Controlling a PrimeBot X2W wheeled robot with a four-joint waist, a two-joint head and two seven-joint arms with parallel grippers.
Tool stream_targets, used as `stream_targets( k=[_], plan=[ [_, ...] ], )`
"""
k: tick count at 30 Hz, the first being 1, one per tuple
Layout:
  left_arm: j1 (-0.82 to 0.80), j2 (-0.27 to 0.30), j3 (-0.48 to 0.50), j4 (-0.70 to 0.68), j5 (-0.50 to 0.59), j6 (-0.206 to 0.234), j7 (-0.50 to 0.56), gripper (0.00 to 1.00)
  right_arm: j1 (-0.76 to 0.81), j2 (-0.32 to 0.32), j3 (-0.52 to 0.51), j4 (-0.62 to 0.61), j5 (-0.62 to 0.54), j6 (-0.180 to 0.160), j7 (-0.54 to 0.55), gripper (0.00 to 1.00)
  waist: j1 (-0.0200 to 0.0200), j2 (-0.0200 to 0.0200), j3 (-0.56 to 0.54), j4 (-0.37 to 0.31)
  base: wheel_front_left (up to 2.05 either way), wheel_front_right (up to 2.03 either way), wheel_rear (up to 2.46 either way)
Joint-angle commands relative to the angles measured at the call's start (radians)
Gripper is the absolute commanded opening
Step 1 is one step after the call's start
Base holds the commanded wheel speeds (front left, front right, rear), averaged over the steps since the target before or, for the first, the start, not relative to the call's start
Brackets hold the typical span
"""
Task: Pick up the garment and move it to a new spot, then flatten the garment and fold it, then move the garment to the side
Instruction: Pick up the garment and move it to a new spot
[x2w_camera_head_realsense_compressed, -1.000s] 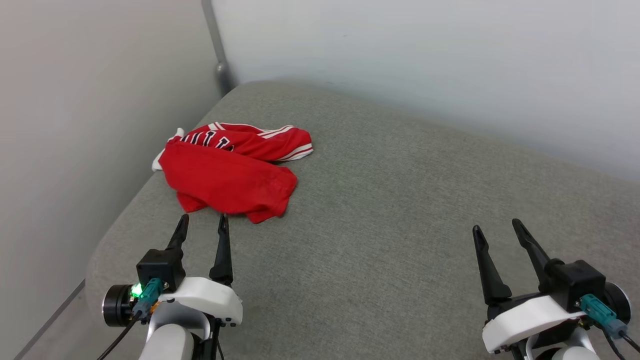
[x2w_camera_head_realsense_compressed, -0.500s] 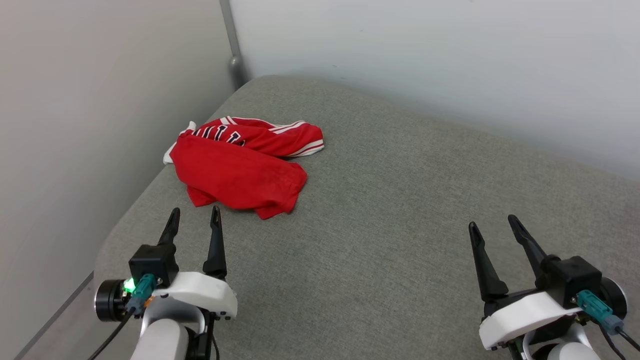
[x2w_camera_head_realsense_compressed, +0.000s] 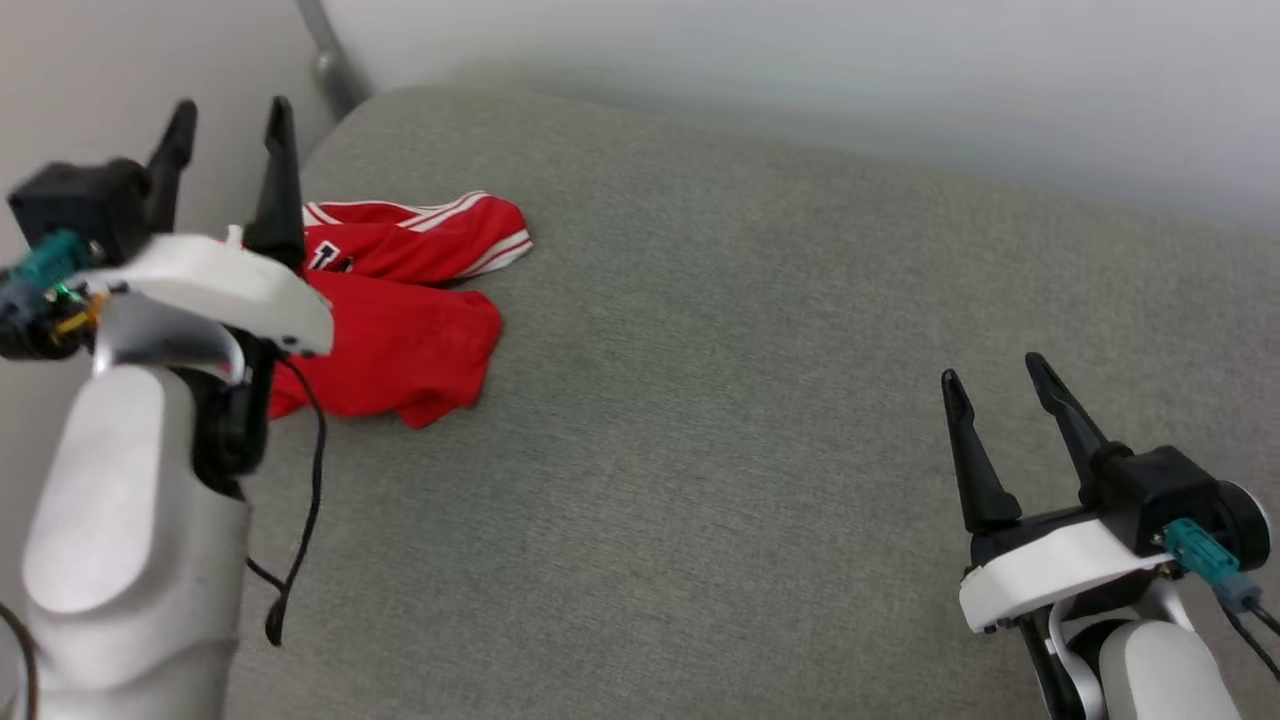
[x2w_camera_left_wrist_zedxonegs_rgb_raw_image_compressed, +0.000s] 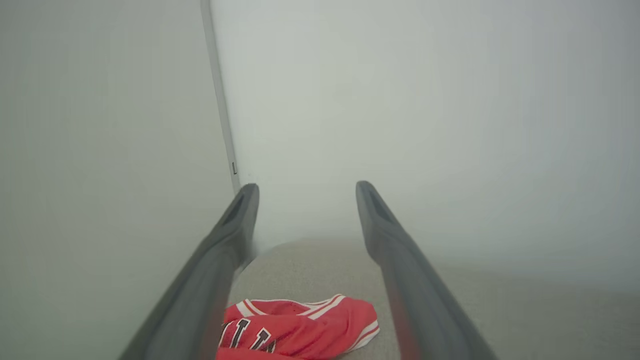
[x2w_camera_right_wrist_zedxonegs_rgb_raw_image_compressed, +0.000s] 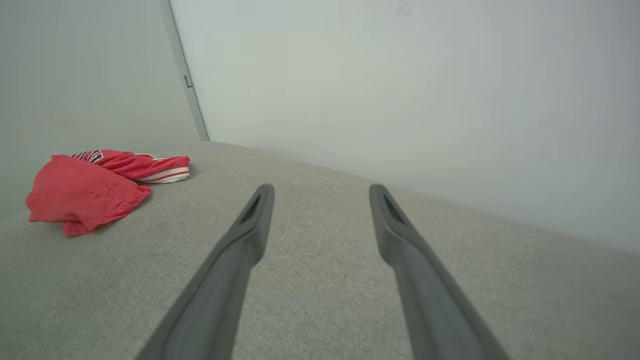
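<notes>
The red garment (x2w_camera_head_realsense_compressed: 400, 300) lies crumpled on the grey cushion near its far left corner, with white striped trim and black lettering partly showing. My left gripper (x2w_camera_head_realsense_compressed: 230, 115) is raised above the garment's left part, open and holding nothing; its arm hides part of the cloth. In the left wrist view the garment (x2w_camera_left_wrist_zedxonegs_rgb_raw_image_compressed: 300, 330) sits low between the fingers, well below the left gripper (x2w_camera_left_wrist_zedxonegs_rgb_raw_image_compressed: 305, 190). My right gripper (x2w_camera_head_realsense_compressed: 990, 375) is open over the cushion's right side, far from the garment (x2w_camera_right_wrist_zedxonegs_rgb_raw_image_compressed: 85, 187); the right gripper (x2w_camera_right_wrist_zedxonegs_rgb_raw_image_compressed: 320, 192) has bare cushion ahead of it.
The grey cushion (x2w_camera_head_realsense_compressed: 750, 400) stretches wide to the right of the garment. Pale walls (x2w_camera_head_realsense_compressed: 800, 70) meet at a corner strip (x2w_camera_head_realsense_compressed: 325, 60) behind the cushion's far left end. A black cable (x2w_camera_head_realsense_compressed: 300, 520) hangs from my left arm.
My left arm has lifted high and now stands over the garment's left part. The head camera has shifted, so the whole scene has slid left. The right gripper has moved forward a little and stays open.
</notes>
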Motion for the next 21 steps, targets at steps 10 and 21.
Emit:
stream_targets(
  k=[10, 21],
  plan=[
    [-0.182, 0.210, 0.080, 0.131, -0.096, -0.032, 0.436, 1.00, -0.098, 0.000, 0.000, 0.025, 0.019, 0.000, -0.039, 1.00, 0.0000, 0.0000, 0.234, -0.216, 0.00, 0.00, 0.00],
    [-0.115, 0.325, 0.142, 0.398, -0.199, -0.046, 0.714, 1.00, -0.161, 0.000, 0.024, 0.080, 0.043, 0.000, -0.079, 1.00, 0.0000, 0.0000, 0.319, -0.297, 0.00, 0.00, 0.00]
  ],
)
